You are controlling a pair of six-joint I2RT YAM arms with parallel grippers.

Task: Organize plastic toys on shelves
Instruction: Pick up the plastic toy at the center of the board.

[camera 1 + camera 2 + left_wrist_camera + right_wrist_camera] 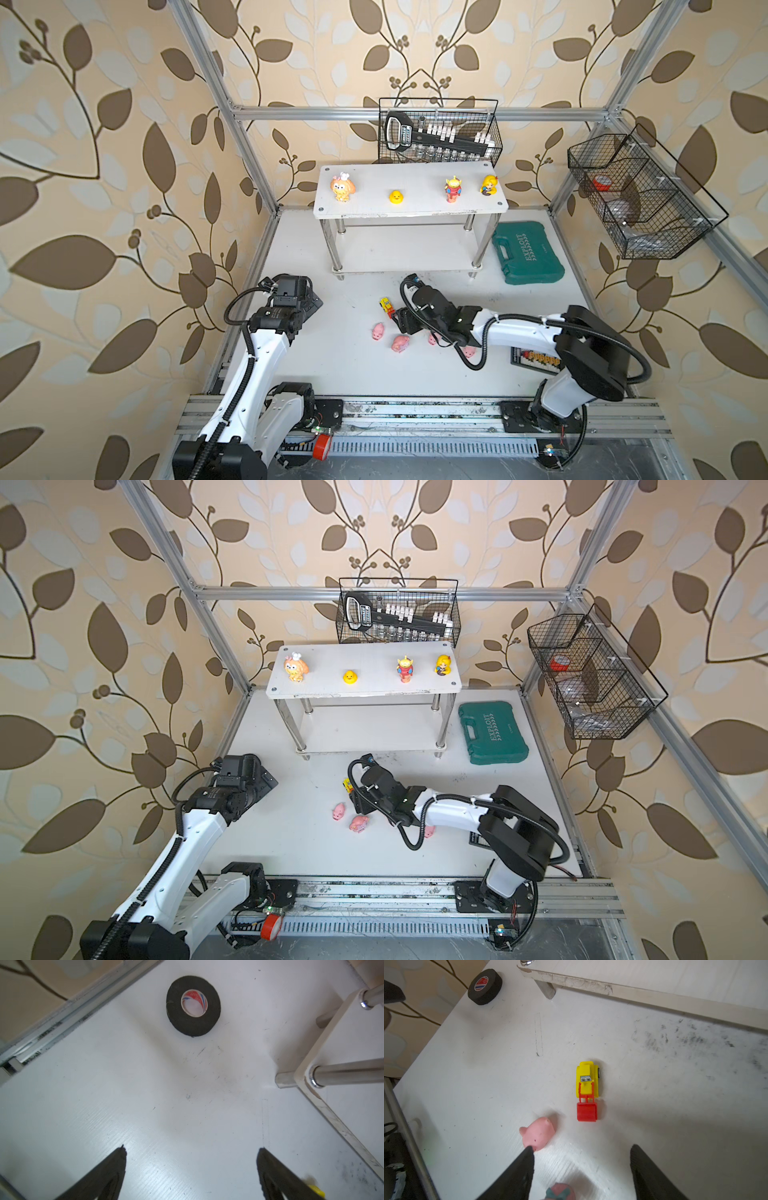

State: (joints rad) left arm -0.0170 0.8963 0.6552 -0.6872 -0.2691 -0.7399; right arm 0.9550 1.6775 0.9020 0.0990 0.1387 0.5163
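A white worktop (365,374) carries a green plastic tool case (528,253) lying flat and closed at the far right, handle towards the left. A black abacus with orange beads (536,359) lies near the right, only partly in view. A black tape roll with a red, white and blue core (193,1005) lies flat close to the worktop's left edge. Dark scuff marks (695,1041) smudge the surface. A black wire basket (496,137) hangs on the far wall, holding a black tool rail with white clips (440,139). A second black wire basket (665,237) hangs on the right wall, a red roll (600,183) in its far compartment. A red tape roll (323,445) sits on the near rail. Beige wallpaper with brown leaves (104,166) surrounds everything.
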